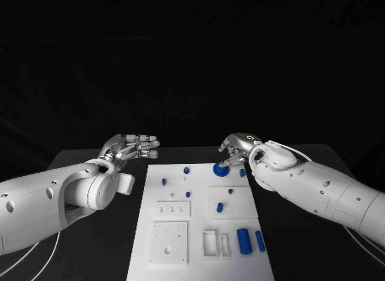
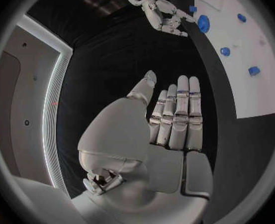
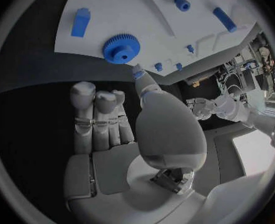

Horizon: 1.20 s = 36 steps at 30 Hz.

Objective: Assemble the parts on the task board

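The white task board lies in the middle of the table. A blue gear sits at its far right corner, with a small blue block beside it. My right hand hovers just behind the gear with its fingers pointing down and holding nothing. In the right wrist view the gear lies flat on the board, just beyond the thumb tip of that hand. My left hand is off the board's far left corner; its fingers are straight and empty.
Small blue pegs stand along the far part of the board. Two long blue cylinders lie near its front right. White recessed plates occupy the front left. Black table surrounds the board.
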Available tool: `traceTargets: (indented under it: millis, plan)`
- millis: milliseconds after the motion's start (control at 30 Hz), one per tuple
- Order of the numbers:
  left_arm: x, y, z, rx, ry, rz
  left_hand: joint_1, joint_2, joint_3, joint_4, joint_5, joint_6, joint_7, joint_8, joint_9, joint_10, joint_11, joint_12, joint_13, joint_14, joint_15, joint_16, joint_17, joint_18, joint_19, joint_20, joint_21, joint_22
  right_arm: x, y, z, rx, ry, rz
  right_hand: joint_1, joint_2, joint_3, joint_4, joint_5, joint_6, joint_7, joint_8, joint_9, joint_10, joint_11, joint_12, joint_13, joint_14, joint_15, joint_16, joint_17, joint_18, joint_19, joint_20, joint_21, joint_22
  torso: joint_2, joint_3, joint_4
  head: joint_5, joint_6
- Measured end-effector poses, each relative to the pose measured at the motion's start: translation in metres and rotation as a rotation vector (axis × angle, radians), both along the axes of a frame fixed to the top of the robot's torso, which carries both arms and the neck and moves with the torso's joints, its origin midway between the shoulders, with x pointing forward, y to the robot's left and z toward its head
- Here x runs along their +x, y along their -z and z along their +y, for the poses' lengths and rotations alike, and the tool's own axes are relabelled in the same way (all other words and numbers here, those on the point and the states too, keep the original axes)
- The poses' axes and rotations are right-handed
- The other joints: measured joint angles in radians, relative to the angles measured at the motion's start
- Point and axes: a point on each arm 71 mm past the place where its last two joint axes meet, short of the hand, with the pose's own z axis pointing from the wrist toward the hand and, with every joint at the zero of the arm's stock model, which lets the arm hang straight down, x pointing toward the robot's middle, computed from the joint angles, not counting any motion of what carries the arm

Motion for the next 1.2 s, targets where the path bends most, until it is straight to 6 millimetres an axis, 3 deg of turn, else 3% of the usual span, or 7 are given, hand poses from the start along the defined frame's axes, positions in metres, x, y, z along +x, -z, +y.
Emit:
traceTargets:
  millis: [267, 633, 767, 1067, 1133, 1200]
  plan:
    - [0.0, 0.0, 0.0, 0.0, 0.001, 0.0, 0.0, 0.0, 0.002, -0.002, 0.0, 0.0, 0.0, 0.0, 0.0, 0.0, 0.0, 0.0, 0.0, 0.0, 0.0, 0.0, 0.0, 0.0, -0.002, -0.002, 0.004, 0.001, 0.0, 0.008, 0.003, -0.031, -0.002, 0.038, -0.004, -0.004, 0.013, 0.013, 0.037, 0.009, 0.002, 0.0, 0.0, 0.064, 0.005, 0.168, 0.157, 0.013, 0.006, 0.069, 0.148, 0.0, 0.002, 0.009, 0.178, 0.0, 0.001, -0.0001, 0.0023, -0.001, -0.003]
    - [0.0, 0.0, 0.0, 0.0, 0.002, 0.0, 0.0, 0.0, 0.002, -0.002, 0.0, 0.0, 0.0, 0.0, 0.0, 0.0, 0.0, 0.0, 0.0, 0.0, 0.0, 0.0, 0.0, 0.0, -0.004, 0.001, 0.007, 0.003, 0.0, 0.015, 0.003, -0.06, 0.006, 0.064, -0.004, -0.004, 0.026, 0.007, 0.052, 0.011, 0.004, 0.0, 0.0, 0.066, 0.006, 0.176, 0.169, 0.017, 0.009, 0.074, 0.163, 0.0, 0.002, 0.009, 0.204, 0.0, 0.001, 0.0004, 0.0006, 0.001, -0.005]
    - [0.0, 0.0, 0.0, 0.0, 0.002, 0.001, 0.0, 0.0, 0.005, 0.0, 0.0, 0.0, 0.0, 0.0, 0.0, 0.0, 0.0, 0.0, 0.0, 0.0, 0.0, 0.0, 0.0, 0.0, -0.005, 0.002, 0.008, 0.003, 0.0, 0.016, 0.003, -0.065, 0.005, 0.07, -0.004, -0.004, 0.026, 0.007, 0.096, 0.021, 0.004, 0.0, 0.0, 0.066, 0.006, 0.176, 0.169, 0.017, 0.009, 0.074, 0.163, 0.0, -0.002, 0.012, 0.208, 0.0, 0.001, 0.0003, 0.0012, 0.002, -0.007]
    - [0.0, 0.0, 0.0, 0.0, 0.002, 0.003, 0.0, 0.0, 0.005, 0.0, 0.0, 0.0, 0.0, 0.0, 0.0, 0.0, 0.0, 0.0, 0.0, 0.0, 0.0, 0.0, 0.0, 0.0, -0.005, 0.002, 0.008, 0.003, 0.0, 0.02, 0.002, -0.073, 0.007, 0.086, -0.014, 0.007, 0.044, -0.007, 0.116, 0.036, 0.004, 0.0, 0.0, 0.066, 0.006, 0.176, 0.169, 0.017, 0.009, 0.074, 0.164, -0.001, -0.002, 0.012, 0.212, 0.0, 0.001, 0.0003, 0.0006, 0.005, -0.007]
    - [0.0, 0.0, 0.0, 0.0, 0.002, 0.003, 0.0, 0.0, 0.005, 0.001, 0.0, 0.0, 0.0, 0.0, 0.0, 0.0, 0.0, 0.0, 0.0, 0.0, 0.0, 0.0, 0.0, 0.0, -0.005, 0.002, 0.008, 0.003, 0.0, 0.021, 0.002, -0.074, 0.008, 0.089, -0.021, 0.013, 0.071, -0.013, 0.108, 0.043, 0.004, 0.0, 0.0, 0.066, 0.006, 0.176, 0.169, 0.017, 0.009, 0.074, 0.165, -0.001, -0.002, 0.012, 0.212, 0.0, 0.001, 0.0003, 0.0006, 0.005, -0.007]
    - [0.0, 0.0, 0.0, 0.0, 0.002, 0.003, 0.0, 0.0, 0.005, 0.0, 0.0, 0.0, 0.0, 0.0, 0.0, 0.0, 0.0, 0.0, 0.0, 0.0, 0.0, 0.0, 0.0, 0.0, -0.005, 0.002, 0.008, 0.003, 0.0, 0.022, 0.001, -0.076, 0.01, 0.093, -0.022, 0.015, 0.108, -0.018, 0.069, 0.043, 0.004, 0.0, 0.0, 0.069, 0.01, 0.176, 0.169, 0.02, 0.012, 0.074, 0.167, -0.001, -0.002, 0.012, 0.217, 0.0, 0.001, 0.0003, 0.001, 0.004, -0.008]
